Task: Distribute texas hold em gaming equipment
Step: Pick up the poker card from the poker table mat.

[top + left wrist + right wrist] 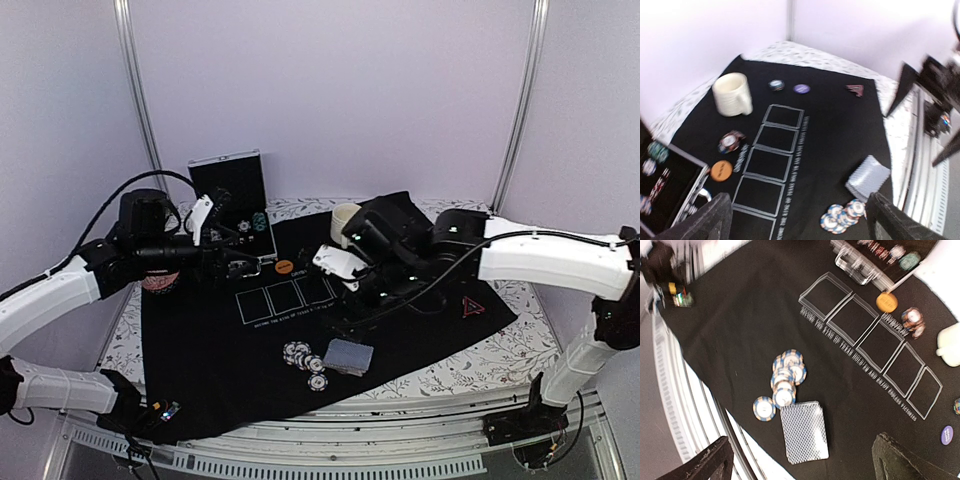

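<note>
Spread wide and empty: left gripper [799, 200], right gripper [802, 440]. Clustered by the black mat's [200, 340] near edge: striped poker chips [782, 382], perhaps touching grey-blue card deck [804, 431].

A black felt mat [200, 350] is spread over a table [470, 368] covered in a pale floral pattern. Five white rectangles [769, 163] are printed in a row on the mat, with a line of white lettering alongside (blurred in places). A cream mug [732, 94] is set upright near one end of the row. An open metal-edged case [228, 180] is seen at the mat's far left corner, lid raised
</note>
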`<action>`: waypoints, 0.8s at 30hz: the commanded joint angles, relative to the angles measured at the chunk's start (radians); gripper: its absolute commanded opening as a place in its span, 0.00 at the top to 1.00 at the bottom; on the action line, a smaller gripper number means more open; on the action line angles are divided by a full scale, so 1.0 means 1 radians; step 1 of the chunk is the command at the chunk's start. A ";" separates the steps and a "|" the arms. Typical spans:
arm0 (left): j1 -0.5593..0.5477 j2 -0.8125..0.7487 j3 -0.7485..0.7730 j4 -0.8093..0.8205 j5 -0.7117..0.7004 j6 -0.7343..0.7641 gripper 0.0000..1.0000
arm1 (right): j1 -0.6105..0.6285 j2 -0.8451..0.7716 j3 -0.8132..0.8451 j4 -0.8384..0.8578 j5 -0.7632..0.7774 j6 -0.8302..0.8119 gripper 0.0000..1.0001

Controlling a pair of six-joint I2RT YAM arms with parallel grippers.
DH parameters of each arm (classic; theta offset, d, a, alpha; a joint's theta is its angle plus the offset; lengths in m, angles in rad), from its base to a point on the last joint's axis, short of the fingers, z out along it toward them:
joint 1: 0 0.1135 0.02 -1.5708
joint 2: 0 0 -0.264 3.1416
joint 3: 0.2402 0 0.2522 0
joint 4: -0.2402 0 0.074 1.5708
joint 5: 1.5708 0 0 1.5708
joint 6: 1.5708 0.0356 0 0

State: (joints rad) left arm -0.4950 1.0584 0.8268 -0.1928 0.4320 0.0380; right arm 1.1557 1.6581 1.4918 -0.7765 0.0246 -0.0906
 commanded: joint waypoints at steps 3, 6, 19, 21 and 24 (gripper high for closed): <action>-0.313 0.137 0.120 -0.061 0.129 0.365 0.04 | -0.089 -0.347 -0.332 0.364 0.053 0.269 0.01; -0.449 0.275 0.200 -0.182 0.082 0.531 0.03 | -0.138 -0.500 -0.497 0.467 0.088 0.375 0.01; -0.560 0.805 0.555 -0.413 0.089 0.741 0.02 | -0.233 -0.580 -0.724 0.512 0.053 0.554 0.01; -0.564 0.845 0.567 -0.416 0.061 0.740 0.02 | -0.235 -0.558 -0.721 0.507 0.044 0.555 0.01; -0.565 0.886 0.581 -0.414 0.031 0.728 0.02 | -0.241 -0.537 -0.719 0.502 0.037 0.555 0.01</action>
State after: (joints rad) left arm -1.0428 1.8999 1.3758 -0.5575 0.4999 0.7479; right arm 0.9245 1.1000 0.7837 -0.2939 0.0872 0.4370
